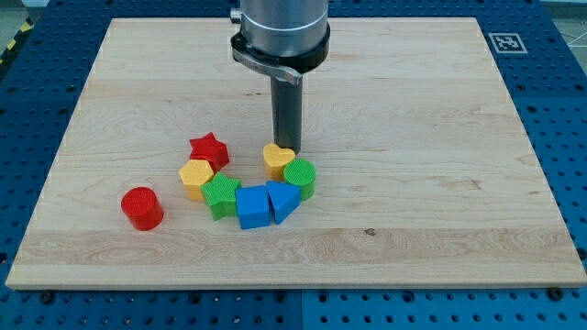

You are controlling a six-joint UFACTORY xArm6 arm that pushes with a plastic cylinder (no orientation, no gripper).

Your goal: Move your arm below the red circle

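Observation:
The red circle [142, 207] is a short red cylinder standing alone at the view's lower left of the wooden board [413, 183]. My tip [288, 147] is at the end of the dark rod, well to the right of and above the red circle. It touches or nearly touches the top edge of the yellow heart [277, 159].
A cluster lies between the tip and the red circle: red star [209, 149], yellow hexagon [195, 177], green star [221, 196], blue cube [252, 205], blue triangle [282, 200], green cylinder [300, 176]. The board's bottom edge [293, 288] runs below them.

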